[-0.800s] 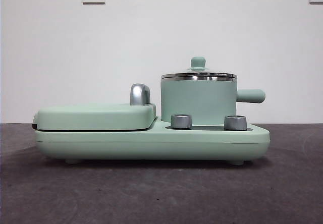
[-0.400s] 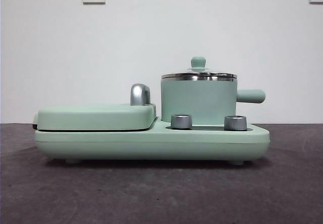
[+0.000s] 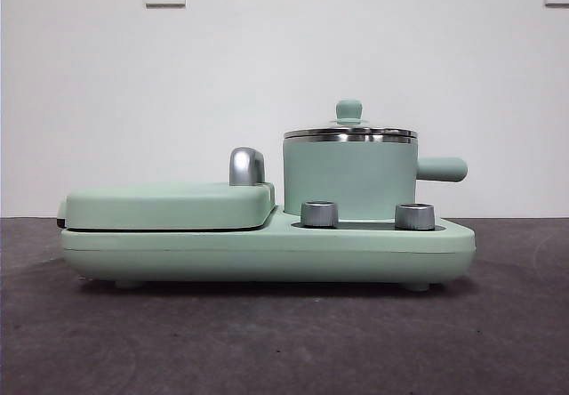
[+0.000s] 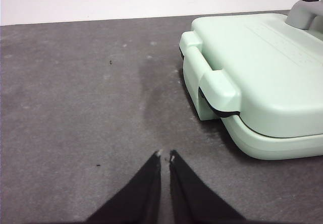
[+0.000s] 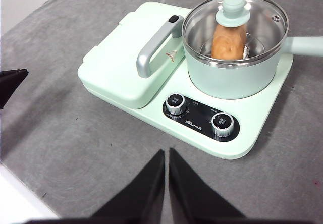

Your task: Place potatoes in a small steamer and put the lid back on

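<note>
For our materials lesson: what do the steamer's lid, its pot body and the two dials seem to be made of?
Lid: clear glass in a shiny steel-looking rim; the potato shows through.
Small steamer: matte mint-green coating, probably over metal; polished steel rim.
Dials: brushed silver, metal or plated plastic.

I am seeing open grey worktop (image 3: 267, 342) lying in front of the cooker base (image 3: 267, 251), so an end effector could pass there freely. The small steamer (image 3: 349, 180) is standing tallest, with the lid (image 5: 237, 24) closing its mouth and blocking any way in from above. Its side handle (image 3: 442, 169) is sticking out sideways. The chrome handle (image 5: 154, 47) is rising just beside the pot, narrowing that gap. Two knobs (image 5: 175, 102) are crowding the base's front edge.
</note>
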Robot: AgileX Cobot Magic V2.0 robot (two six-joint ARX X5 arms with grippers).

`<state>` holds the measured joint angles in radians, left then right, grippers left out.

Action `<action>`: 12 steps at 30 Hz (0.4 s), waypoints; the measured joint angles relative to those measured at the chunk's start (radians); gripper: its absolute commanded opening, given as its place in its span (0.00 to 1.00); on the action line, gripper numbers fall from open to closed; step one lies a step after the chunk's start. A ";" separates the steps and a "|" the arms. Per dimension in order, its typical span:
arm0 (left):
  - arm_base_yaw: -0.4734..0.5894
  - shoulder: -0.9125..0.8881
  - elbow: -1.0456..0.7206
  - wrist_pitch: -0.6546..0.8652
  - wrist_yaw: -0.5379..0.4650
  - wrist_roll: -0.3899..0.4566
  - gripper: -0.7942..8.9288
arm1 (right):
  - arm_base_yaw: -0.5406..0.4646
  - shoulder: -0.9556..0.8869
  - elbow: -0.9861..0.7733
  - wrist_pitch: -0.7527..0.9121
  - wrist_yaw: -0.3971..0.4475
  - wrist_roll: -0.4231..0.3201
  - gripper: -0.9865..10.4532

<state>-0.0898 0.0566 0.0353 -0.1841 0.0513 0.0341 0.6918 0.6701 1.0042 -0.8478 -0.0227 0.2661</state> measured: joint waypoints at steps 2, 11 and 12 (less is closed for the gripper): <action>0.000 0.000 0.000 0.000 0.000 0.000 0.11 | 0.000 -0.002 -0.002 0.010 0.002 0.000 0.09; 0.000 0.000 0.000 0.000 0.000 0.000 0.11 | -0.340 -0.266 -0.337 0.337 0.180 -0.133 0.09; 0.000 0.000 0.000 0.000 0.000 0.000 0.11 | -0.388 -0.325 -0.414 0.395 0.195 -0.159 0.09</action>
<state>-0.0898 0.0566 0.0353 -0.1841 0.0513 0.0341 0.3038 0.3450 0.5903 -0.4530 0.1726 0.1074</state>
